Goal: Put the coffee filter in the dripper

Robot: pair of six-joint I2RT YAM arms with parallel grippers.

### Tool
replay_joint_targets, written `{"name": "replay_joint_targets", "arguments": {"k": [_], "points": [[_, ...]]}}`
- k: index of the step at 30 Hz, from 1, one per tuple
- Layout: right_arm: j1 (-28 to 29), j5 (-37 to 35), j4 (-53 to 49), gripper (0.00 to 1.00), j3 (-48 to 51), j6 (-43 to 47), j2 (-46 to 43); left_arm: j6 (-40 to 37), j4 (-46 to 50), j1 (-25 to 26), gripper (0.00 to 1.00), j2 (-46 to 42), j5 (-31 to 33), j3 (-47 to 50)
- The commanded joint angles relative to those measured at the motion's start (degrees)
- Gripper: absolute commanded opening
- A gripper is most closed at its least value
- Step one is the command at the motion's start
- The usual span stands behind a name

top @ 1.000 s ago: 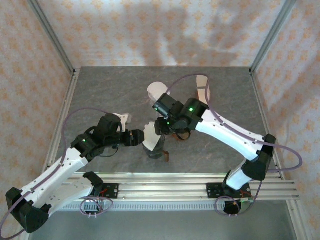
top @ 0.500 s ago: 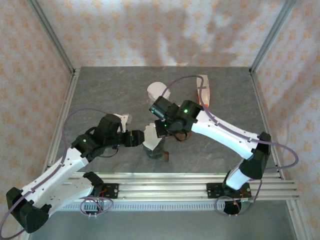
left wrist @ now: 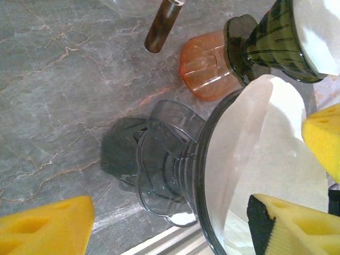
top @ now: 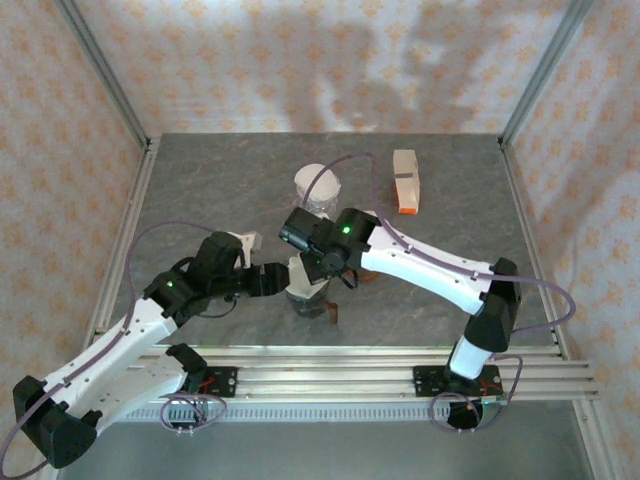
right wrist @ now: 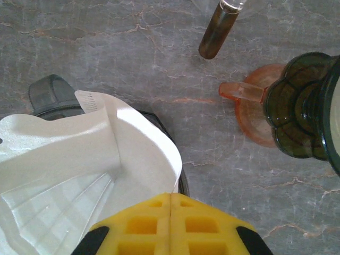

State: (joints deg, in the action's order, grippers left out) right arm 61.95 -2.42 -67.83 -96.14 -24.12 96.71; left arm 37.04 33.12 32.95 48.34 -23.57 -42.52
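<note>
Grey marbled surface [top: 220, 180], patterned walls [top: 300, 60] behind; dripper [left wrist: 175, 175] largely covered by the filter [right wrist: 79, 159] seated in it; filter mouth up, point down, axis near upright, one fold standing above the rim; right gripper [right wrist: 170, 212], jaws closed pad to pad at that rim, paper between them not discernible; left gripper [left wrist: 172, 215], jaws wide apart, straddling the dripper, holding nothing.

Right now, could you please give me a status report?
Left gripper open, straddling clear dripper. Right gripper shut at rim of filter; filter in dripper, one flap up. Orange cup, green dripper nearby, not blocking.
</note>
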Motion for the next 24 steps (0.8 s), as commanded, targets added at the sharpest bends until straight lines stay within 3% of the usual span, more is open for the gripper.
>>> {"name": "replay_joint_targets", "arguments": {"k": [1, 6, 13, 14, 18, 21, 24], "points": [[0.5, -3.6, -2.4, 0.0, -1.9, 1.0, 0.6, 0.8, -0.9, -0.5, 0.73, -1.7, 0.7, 0.9], [0.5, -3.5, -2.3, 0.0, -1.7, 0.9, 0.6, 0.5, 0.1, -0.4, 0.6, -1.5, 1.2, 1.1], [0.6, -3.8, -1.7, 0.0, -1.0, 0.6, 0.6, 0.4, -0.1, -0.5, 0.57, -1.5, 0.7, 2.2], [0.6, -4.5, -1.8, 0.05, -1.4, 0.6, 0.3, 0.5, -0.2, -0.5, 0.57, -1.4, 0.6, 2.3], [0.6, -7.9, -1.6, 0.42, -3.0, 2.4, -1.1, 0.6, -0.2, -0.5, 0.57, -1.4, 0.5, 2.4], [0.6, -6.2, -1.2, 0.55, -3.8, 3.4, -1.1, 0.7, -0.2, -0.5, 0.58, -1.4, 0.7, 2.4], [0.6, -3.0, -1.5, 0.6, -4.3, 4.3, 0.6, 0.7, -0.3, -0.5, 0.58, -1.3, 0.8, 2.4]]}}
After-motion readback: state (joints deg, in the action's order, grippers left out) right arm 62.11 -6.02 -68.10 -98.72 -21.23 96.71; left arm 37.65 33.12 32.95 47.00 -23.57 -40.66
